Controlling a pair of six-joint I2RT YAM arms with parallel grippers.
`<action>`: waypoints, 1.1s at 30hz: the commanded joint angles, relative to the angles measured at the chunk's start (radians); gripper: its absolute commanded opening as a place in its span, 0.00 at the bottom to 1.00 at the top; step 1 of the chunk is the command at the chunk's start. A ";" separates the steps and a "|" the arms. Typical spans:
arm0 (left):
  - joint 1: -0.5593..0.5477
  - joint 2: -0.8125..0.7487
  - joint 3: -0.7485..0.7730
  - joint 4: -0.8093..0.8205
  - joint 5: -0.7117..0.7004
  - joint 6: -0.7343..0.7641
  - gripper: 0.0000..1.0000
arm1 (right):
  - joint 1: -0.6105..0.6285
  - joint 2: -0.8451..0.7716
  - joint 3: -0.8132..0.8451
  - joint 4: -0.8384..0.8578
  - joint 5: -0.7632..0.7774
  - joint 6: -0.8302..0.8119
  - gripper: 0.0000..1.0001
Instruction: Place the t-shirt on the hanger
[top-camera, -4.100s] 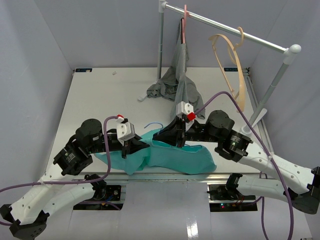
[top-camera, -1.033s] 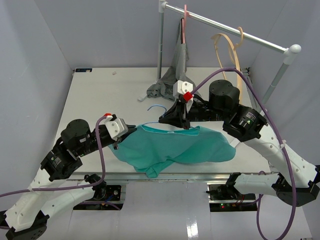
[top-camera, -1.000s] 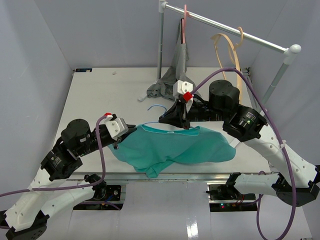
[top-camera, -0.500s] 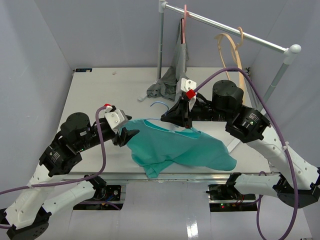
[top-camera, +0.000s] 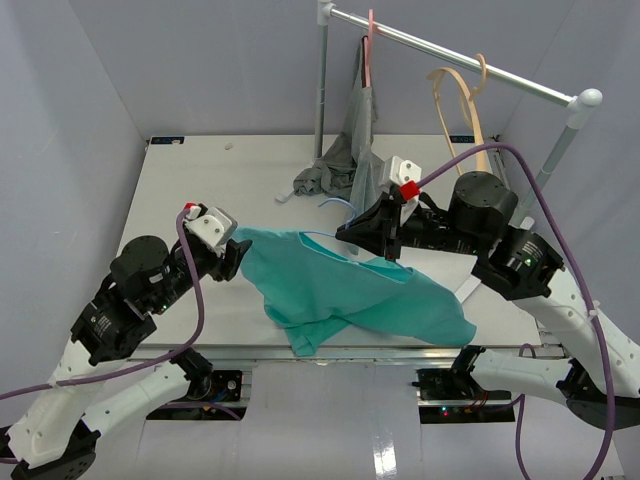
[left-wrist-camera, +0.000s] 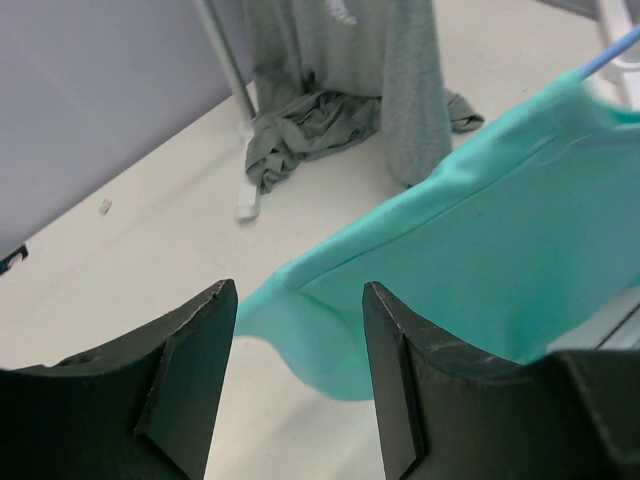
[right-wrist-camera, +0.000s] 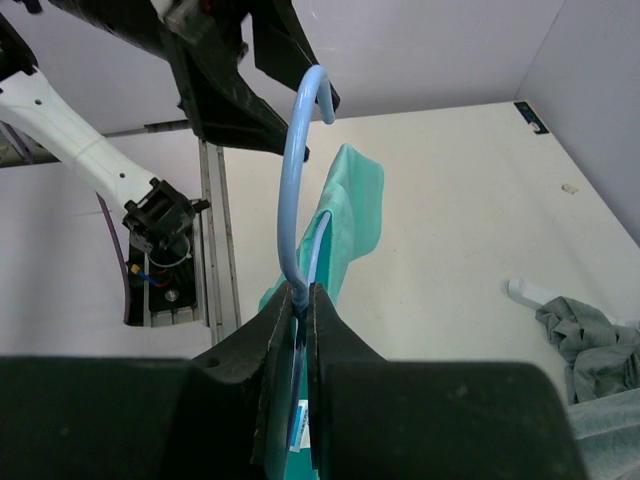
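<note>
The teal t-shirt (top-camera: 350, 295) is draped from the light-blue wire hanger, and its lower part lies on the table near the front edge. My right gripper (top-camera: 385, 240) is shut on the hanger's neck. The hook (top-camera: 330, 203) sticks out toward the left. In the right wrist view the gripper (right-wrist-camera: 303, 290) pinches the wire below the hook (right-wrist-camera: 298, 130), and the t-shirt (right-wrist-camera: 355, 210) hangs beyond it. My left gripper (top-camera: 235, 262) is open and empty, just left of the shirt's left edge. In the left wrist view the gripper (left-wrist-camera: 297, 292) faces the shirt (left-wrist-camera: 480, 260).
A grey garment (top-camera: 345, 150) hangs from a pink hanger (top-camera: 371, 45) on the rail (top-camera: 470, 62) and piles on the table at the back. It also shows in the left wrist view (left-wrist-camera: 330, 110). A tan wooden hanger (top-camera: 455, 95) hangs further right. The rail's pole (top-camera: 322, 90) stands behind.
</note>
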 joint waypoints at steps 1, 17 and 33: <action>-0.001 0.019 -0.057 -0.029 -0.095 -0.058 0.64 | -0.002 -0.037 0.013 0.093 0.007 0.033 0.08; -0.001 -0.120 -0.083 -0.026 0.133 0.114 0.43 | -0.002 -0.133 -0.014 0.069 -0.045 0.017 0.08; -0.001 -0.038 -0.111 0.052 0.219 0.032 0.47 | -0.002 -0.156 -0.028 0.081 -0.046 0.026 0.08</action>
